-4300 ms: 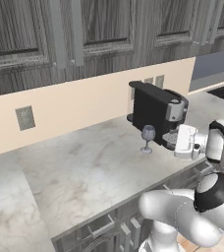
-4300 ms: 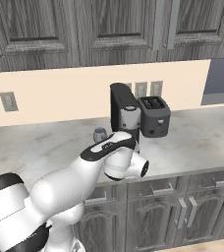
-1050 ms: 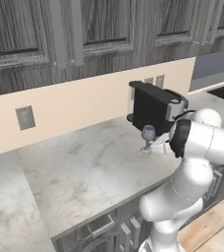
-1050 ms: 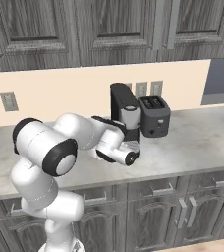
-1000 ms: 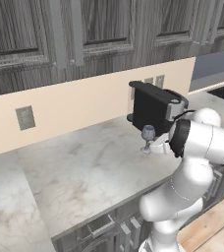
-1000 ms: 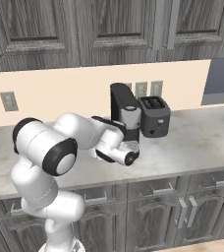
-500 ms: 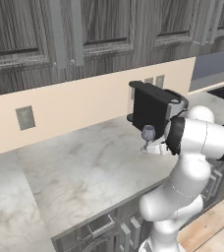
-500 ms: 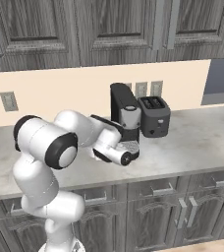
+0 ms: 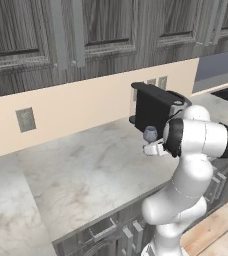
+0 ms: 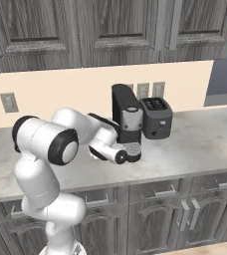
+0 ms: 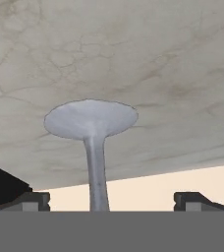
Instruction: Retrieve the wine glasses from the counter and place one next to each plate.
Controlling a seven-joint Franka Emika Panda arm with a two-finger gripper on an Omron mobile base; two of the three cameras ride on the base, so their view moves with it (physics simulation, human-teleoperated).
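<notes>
Marbled table (image 9: pixel 86 170) under grey wall cabinets, peach backsplash behind. Black coffee machine (image 10: pixel 125 119) and toaster (image 10: pixel 156 117) side by side at the back. White arm folded low over the table, wrist turned toward the coffee machine.

Glass (image 9: pixel 150 134) standing upright on the table just in front of the coffee machine — bowl visible beside the wrist in the left base view. In the hand view, foot (image 11: pixel 90 118) flat on the stone, stem (image 11: pixel 97 177) rising toward the camera and centred between the fingertips (image 11: pixel 33 201).

End effector (image 11: pixel 113 203) spread wide, fingers apart on either side of the stem, not touching it. Nothing held.

Handling, judged: light, rigid, brittle; smooth surface likely slippery under hard pads. Thin stem is the weak point, yet also the one part narrow enough to close on squarely. Best hold — mid-stem or just under the bowl, gentle squeeze, lifted straight up with the glass kept vertical. Top-heavy; a nudge to the bowl or foot could tip it against the coffee machine.
</notes>
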